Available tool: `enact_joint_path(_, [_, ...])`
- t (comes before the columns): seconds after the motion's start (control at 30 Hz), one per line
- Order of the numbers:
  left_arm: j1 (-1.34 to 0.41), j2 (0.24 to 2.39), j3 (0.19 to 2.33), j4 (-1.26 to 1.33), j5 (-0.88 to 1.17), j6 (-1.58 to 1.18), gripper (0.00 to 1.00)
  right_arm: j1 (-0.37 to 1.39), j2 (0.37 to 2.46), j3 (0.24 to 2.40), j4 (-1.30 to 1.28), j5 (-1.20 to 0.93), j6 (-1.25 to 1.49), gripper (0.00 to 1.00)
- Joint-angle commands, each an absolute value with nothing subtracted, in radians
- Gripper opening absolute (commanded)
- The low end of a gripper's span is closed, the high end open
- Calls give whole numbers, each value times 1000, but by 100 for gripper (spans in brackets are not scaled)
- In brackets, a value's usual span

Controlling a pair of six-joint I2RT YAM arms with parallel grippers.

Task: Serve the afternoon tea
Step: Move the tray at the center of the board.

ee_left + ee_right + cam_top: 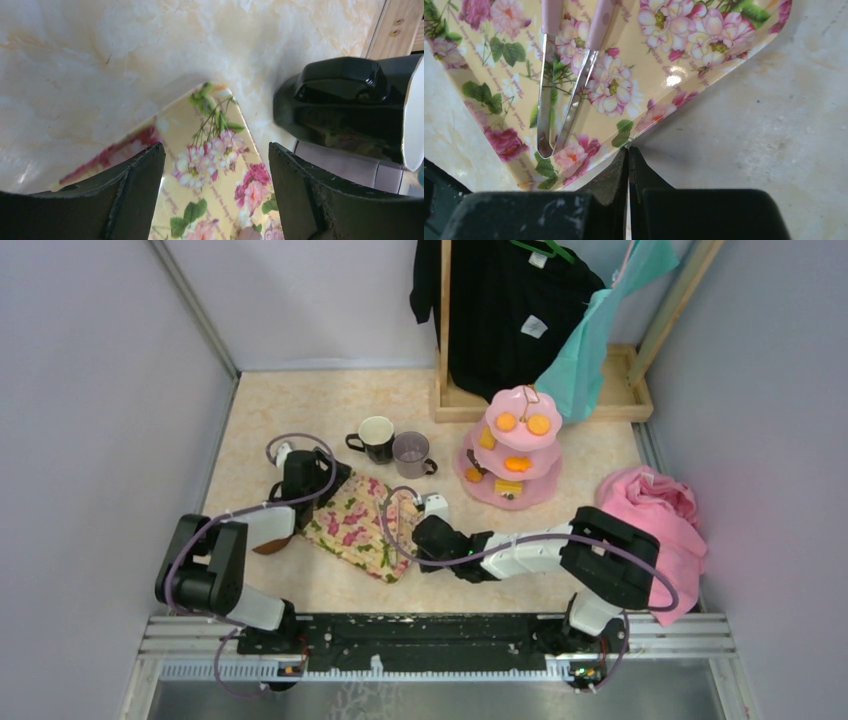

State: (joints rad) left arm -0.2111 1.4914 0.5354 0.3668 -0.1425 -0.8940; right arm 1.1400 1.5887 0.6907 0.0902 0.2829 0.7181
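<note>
The right hand [628, 162], pinched shut and empty, sits at the tray's [704, 85] near rim; a nudge could slide the tray and its tongs [544, 110]. The left hand [215, 155], wide open over the far corner, could tip the black mug [345, 100] just beside it. The stand [540, 495] with snacks [538, 424] waits well beyond.

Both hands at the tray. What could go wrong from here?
1. The open left hand straddles the tray corner, with the black mug close beside it. A sideways move could knock the mug.
2. The tongs lie loose in the tray. Tilting it in a lift would likely slide them out.
3. The right hand is shut at the tray's rim. Whether it pinches the rim is unclear, so a pull may slip off.
</note>
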Motion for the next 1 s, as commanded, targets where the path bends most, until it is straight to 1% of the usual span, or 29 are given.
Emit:
enact_joint_path(0.0, [-207, 1435, 517, 200, -119, -887, 82, 1170, 1630, 760, 187, 244, 709, 0])
enact_joint_path(0.13, [-207, 1341, 493, 163, -129, -892, 82, 1178, 1644, 793, 188, 230, 685, 0])
enact_joint_path(0.43, [-207, 1157, 477, 66, -138, -902, 83, 1178, 1772, 891, 175, 183, 629, 0])
enact_joint_path(0.63, [-207, 1044, 447, 11, -168, -922, 84, 1173, 1857, 1018, 168, 162, 557, 0])
enact_joint_path(0.87, [-207, 895, 366, -33, -244, -1018, 87, 1106, 1956, 1171, 158, 99, 503, 0])
enact_joint_path(0.97, [-207, 817, 346, -65, -275, -1042, 88, 1063, 1998, 1230, 159, 41, 490, 0])
